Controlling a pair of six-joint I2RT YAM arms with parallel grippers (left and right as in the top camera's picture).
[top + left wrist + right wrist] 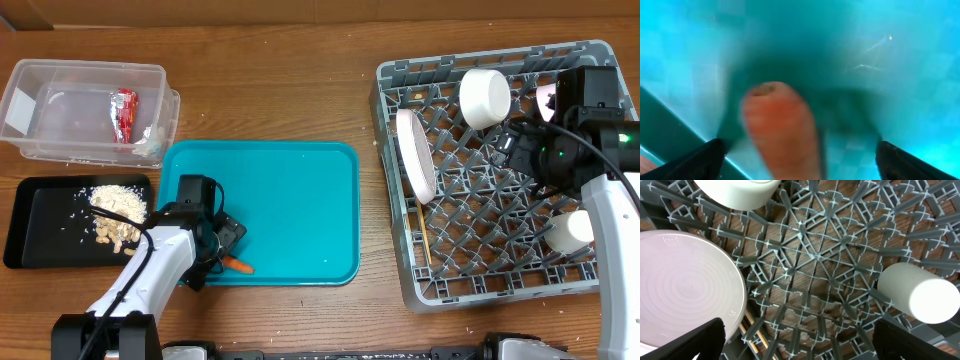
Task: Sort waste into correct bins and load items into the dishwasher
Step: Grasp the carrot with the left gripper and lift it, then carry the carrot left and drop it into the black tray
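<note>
The small orange carrot (238, 266) lies on the teal tray near its front left edge. My left gripper (224, 252) is low over it, open, with the blurred carrot (780, 130) between its fingers (800, 167). The red-and-silver wrapper (125, 113) lies in the clear tub (60, 85). The beige scraps (117, 212) lie in the black tray (40, 235). In the grey rack (400, 260) are the white plate (413, 155) on edge, a white bowl (484, 97), the pinkish bowl (547, 99), the cup (570, 230) and the chopsticks (425, 240). My right gripper (508, 148) is open and empty above the rack floor (815, 255).
The teal serving tray (290, 200) sits between the black tray and the rack. In the right wrist view the plate (685, 285) is left, the bowl (740, 192) at top, the cup (920, 292) right, the chopsticks (752, 340) under the plate's edge. Scrap crumbs lie in the black tray.
</note>
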